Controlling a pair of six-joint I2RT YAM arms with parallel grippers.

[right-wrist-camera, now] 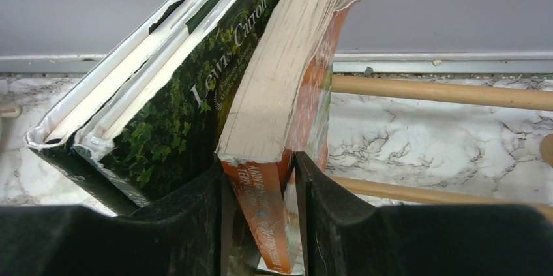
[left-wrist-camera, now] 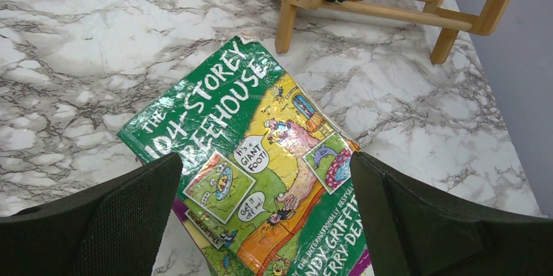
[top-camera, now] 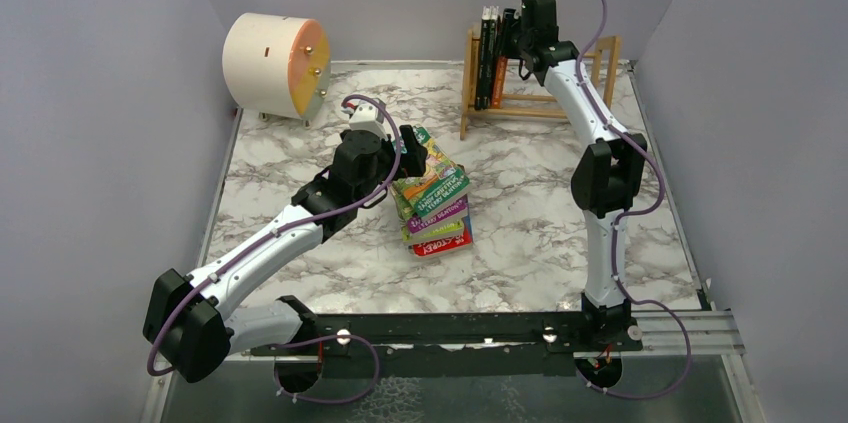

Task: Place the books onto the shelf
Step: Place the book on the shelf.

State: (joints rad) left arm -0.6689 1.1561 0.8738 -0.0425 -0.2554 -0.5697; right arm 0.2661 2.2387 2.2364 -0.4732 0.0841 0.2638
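Note:
Several books lie in a loose stack (top-camera: 437,211) at the table's middle, a green illustrated one (left-wrist-camera: 248,126) on top. My left gripper (left-wrist-camera: 266,158) hovers open just above that cover, a finger off each side; from above the left gripper (top-camera: 408,155) is at the stack's left end. The wooden shelf (top-camera: 545,109) stands at the back. Two dark green books (right-wrist-camera: 176,113) stand at its left end, and an orange book (right-wrist-camera: 280,113) leans on them. My right gripper (right-wrist-camera: 259,165) has a finger close on each side of the orange spine; whether they press it is unclear.
A cream cylinder with an orange face (top-camera: 275,65) sits at the back left. Grey walls close in the table on three sides. Right of the orange book, the shelf rails (right-wrist-camera: 443,92) are bare. The shelf's legs (left-wrist-camera: 284,25) stand just beyond the stack.

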